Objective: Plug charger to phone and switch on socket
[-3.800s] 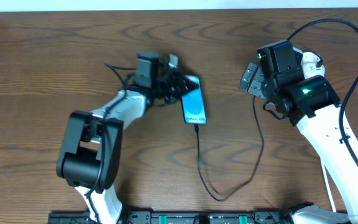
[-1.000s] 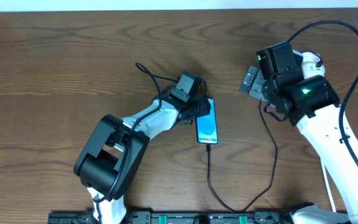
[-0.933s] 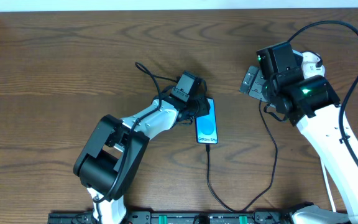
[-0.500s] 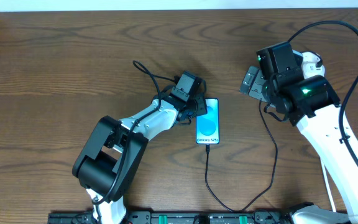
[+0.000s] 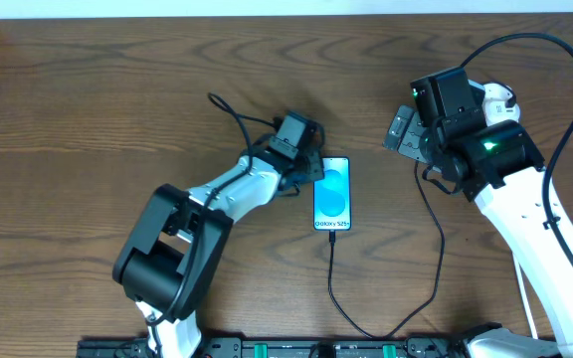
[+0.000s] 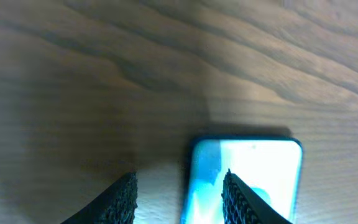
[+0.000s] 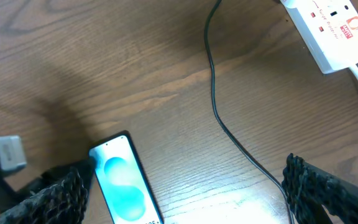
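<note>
Your phone (image 5: 332,194) lies flat and screen-up on the table (image 5: 88,89). The charger (image 5: 329,273) meets the phone's short end nearest you, so the plug looks seated, though the joint is too small to confirm. From that end the cable loops toward you, then climbs back along the phone's right side toward the socket (image 7: 328,28). The socket sits well to the phone's right, mostly hidden under your right arm in the overhead view.

Your left gripper (image 6: 179,196) is at the phone's far left corner with its fingers parted. The left wrist view shows them straddling the phone's left edge and clamping nothing; whether they touch it I cannot tell. I judge it is placed there to steady or square the phone, so the plug lies in line with the cable and is not levered sideways.

Your right gripper (image 7: 188,186) hangs spread wide and empty, to the phone's right, with the cable running beneath it. That suits the step left to do, since the socket's switches are close by. Whether a switch is already on cannot be read. Mind the cable when you reach: a snag could drag the plug out of the phone.
</note>
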